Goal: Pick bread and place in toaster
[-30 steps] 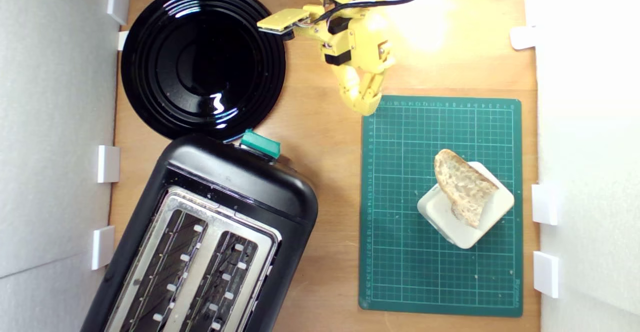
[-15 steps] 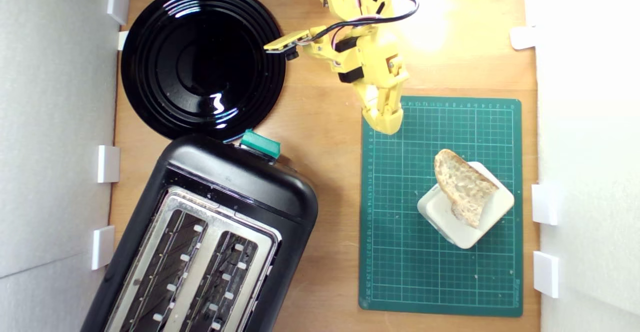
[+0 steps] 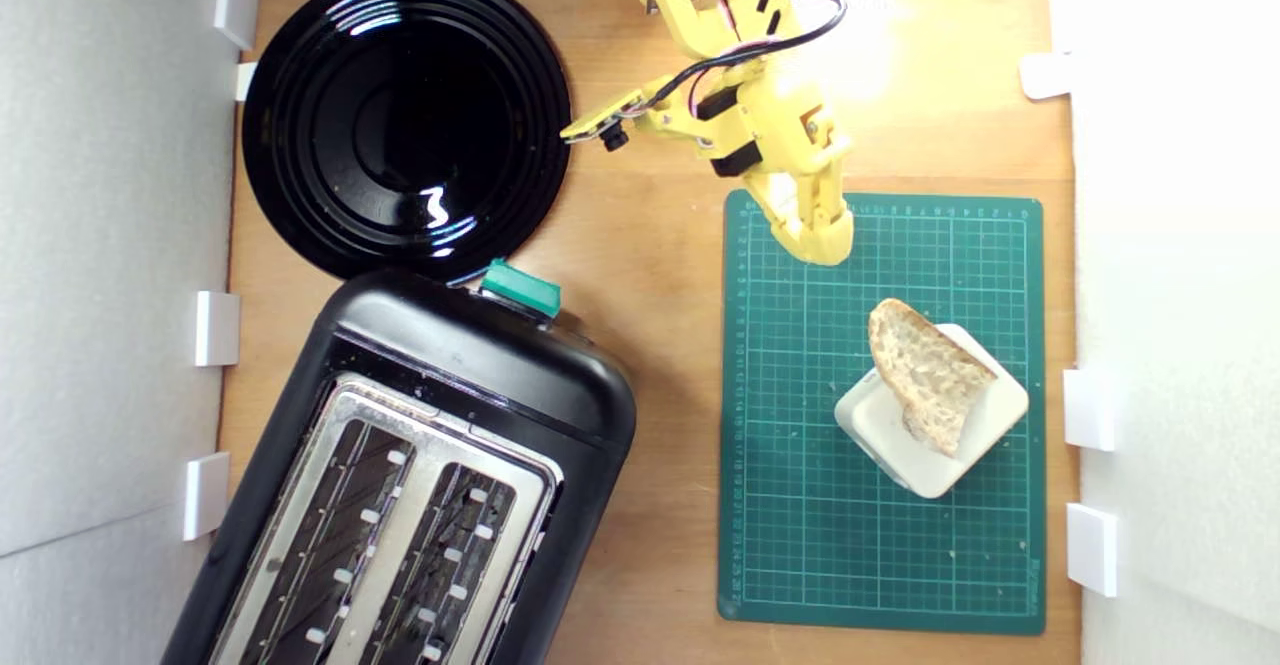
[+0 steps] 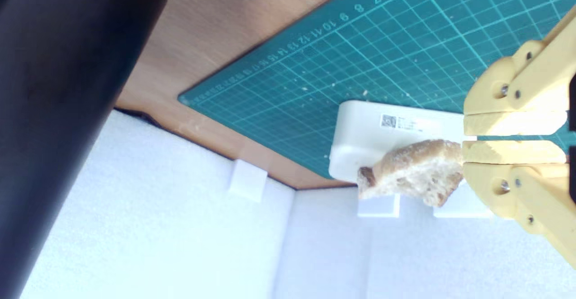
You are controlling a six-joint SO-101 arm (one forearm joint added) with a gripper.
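The yellow fingers (image 3: 826,242) hang over the near corner of the green cutting mat (image 3: 800,505), pressed together with only a thin slit between them and nothing held; the bread (image 3: 928,373) lies ahead of the fingers, well apart, resting tilted on a cream-white block (image 3: 985,435) that sits on the mat; the black toaster (image 3: 470,365), both slots empty, stands off to the exterior view's left of the fingers on the wooden tabletop (image 3: 650,275); a round black plate (image 3: 400,125) lies beside it.
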